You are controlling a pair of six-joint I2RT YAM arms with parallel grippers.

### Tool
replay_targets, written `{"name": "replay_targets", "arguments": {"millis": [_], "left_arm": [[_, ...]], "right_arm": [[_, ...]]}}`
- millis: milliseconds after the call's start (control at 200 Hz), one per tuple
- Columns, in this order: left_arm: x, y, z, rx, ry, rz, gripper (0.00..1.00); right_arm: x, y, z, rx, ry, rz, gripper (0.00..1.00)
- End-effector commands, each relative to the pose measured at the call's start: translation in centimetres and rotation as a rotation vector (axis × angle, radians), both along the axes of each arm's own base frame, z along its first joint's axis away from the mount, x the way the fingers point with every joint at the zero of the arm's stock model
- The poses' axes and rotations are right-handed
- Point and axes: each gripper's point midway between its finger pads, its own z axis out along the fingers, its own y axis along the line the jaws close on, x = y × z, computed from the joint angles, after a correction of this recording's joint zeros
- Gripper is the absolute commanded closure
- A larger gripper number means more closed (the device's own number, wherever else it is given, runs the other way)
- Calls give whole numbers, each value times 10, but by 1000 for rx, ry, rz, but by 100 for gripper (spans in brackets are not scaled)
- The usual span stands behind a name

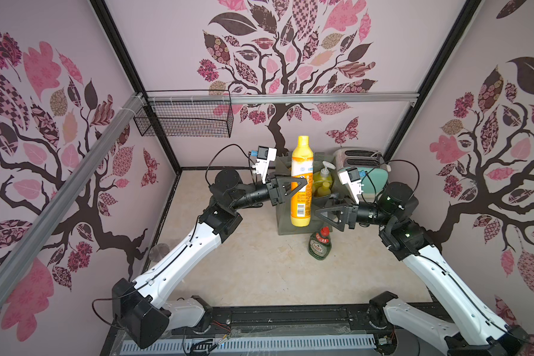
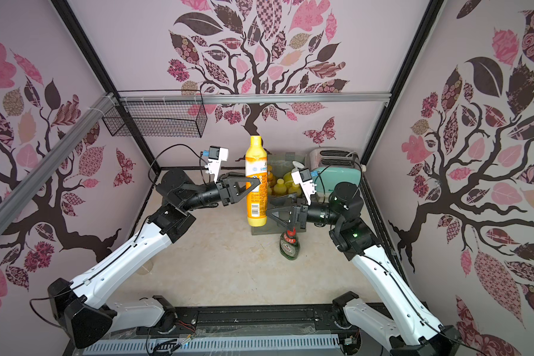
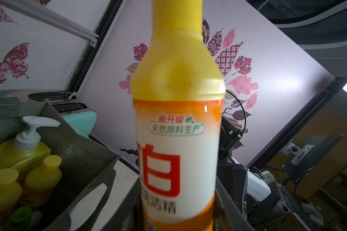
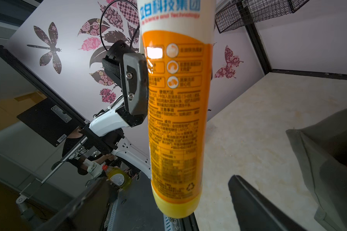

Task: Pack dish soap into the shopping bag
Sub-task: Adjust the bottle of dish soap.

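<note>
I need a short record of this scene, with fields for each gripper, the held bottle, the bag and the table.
left gripper: shut on the tall orange bottle, at mid-body
right gripper: open, empty, near the bottle's lower part
tall orange bottle: upright, lifted, not inside the shopping bag
shopping bag: standing open, holds yellow pump bottle and small yellow-capped bottles
on table: green Fairy bottle, in front of the bag

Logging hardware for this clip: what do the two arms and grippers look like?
The left arm and right arm have white shell links, black joints and thin black cables along them. The left gripper and right gripper are black, with triangular open-framed fingers. Each wrist carries a white camera bracket with a blue plug and a looping black cable.
</note>
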Motion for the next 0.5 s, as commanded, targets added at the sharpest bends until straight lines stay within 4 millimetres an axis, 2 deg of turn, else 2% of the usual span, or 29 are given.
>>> {"name": "replay_targets", "arguments": {"millis": [0, 75, 315, 495], "left_arm": [[-22, 10, 49, -125, -118, -19, 100], [-21, 9, 49, -127, -116, -14, 100], [-26, 4, 54, -135, -118, -39, 100], [-30, 0, 49, -123, -122, -60, 100]], "right_arm": [[-11, 12, 24, 56, -78, 54, 5], [-13, 19, 24, 60, -75, 75, 12], [-6, 22, 20, 73, -57, 65, 26], [-4, 22, 18, 69, -52, 60, 48]]}}
